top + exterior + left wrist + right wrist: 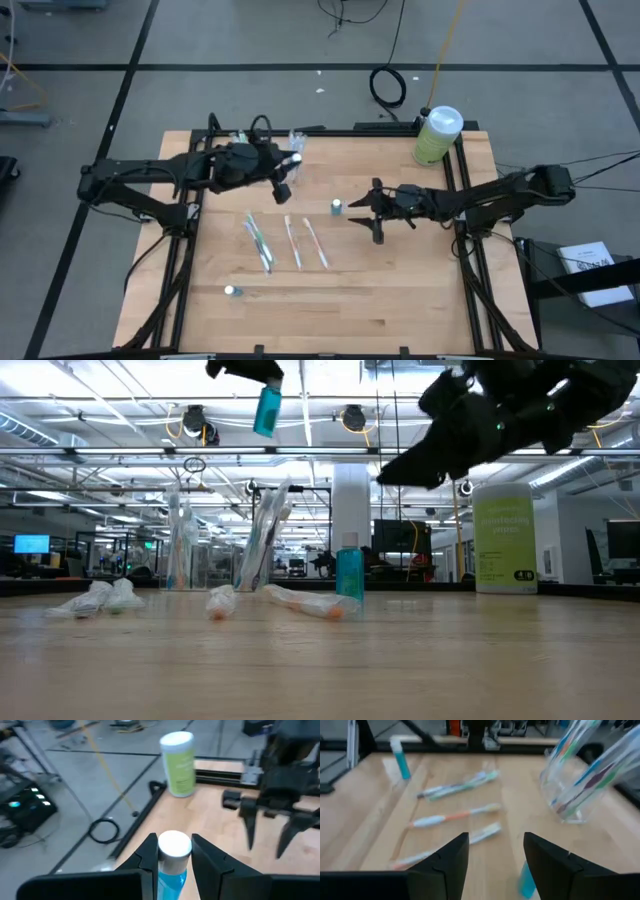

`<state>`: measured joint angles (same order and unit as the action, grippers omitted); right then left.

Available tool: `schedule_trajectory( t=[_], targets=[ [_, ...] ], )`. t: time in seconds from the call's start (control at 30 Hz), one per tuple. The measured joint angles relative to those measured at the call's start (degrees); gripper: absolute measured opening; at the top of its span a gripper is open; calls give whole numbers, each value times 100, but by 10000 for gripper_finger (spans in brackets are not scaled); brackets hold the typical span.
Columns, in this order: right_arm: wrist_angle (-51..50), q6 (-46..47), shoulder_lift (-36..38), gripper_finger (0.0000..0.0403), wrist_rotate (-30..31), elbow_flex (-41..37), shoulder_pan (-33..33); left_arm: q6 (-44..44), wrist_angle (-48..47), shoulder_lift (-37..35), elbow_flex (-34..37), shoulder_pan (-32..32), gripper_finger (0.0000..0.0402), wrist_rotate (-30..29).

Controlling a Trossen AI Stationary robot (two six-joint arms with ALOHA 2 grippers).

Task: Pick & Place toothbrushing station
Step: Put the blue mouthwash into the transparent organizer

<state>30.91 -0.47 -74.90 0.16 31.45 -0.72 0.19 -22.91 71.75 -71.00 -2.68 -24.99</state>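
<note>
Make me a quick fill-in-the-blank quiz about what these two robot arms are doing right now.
1. The left gripper holds a small ___ bottle with a white cap.
2. The right gripper holds ___.
3. The big green bottle stands at a ___ of the table.

Answers: blue; nothing; corner

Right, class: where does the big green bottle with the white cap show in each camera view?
High view: green bottle stands at the upper right corner of the wooden table.
Low view: bottle at the right, upright at the table's far side.
Left wrist view: bottle at upper middle, by the table's edge.
Right wrist view: not in it.
Shared landmark: the wooden table.
</note>
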Motion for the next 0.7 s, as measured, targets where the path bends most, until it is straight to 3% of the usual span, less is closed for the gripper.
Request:
schedule_trajectory(
  t=[0.17,0.33,0.5,0.7],
  targets=[
    [-711,3,853,181,9,6,-40,-168,-19,-212,308,-211,74,-255],
    [-1353,9,1333,179,239,2,-40,-468,780,-609,1432,-635,74,-237],
    [-1242,5,1390,177,309,-67,-34,-715,2026,-1155,2714,-1161,74,-1],
    [-1097,0,1388,176,323,-160,-44,-1272,2829,-1550,3877,-1590,74,0]
  ],
)
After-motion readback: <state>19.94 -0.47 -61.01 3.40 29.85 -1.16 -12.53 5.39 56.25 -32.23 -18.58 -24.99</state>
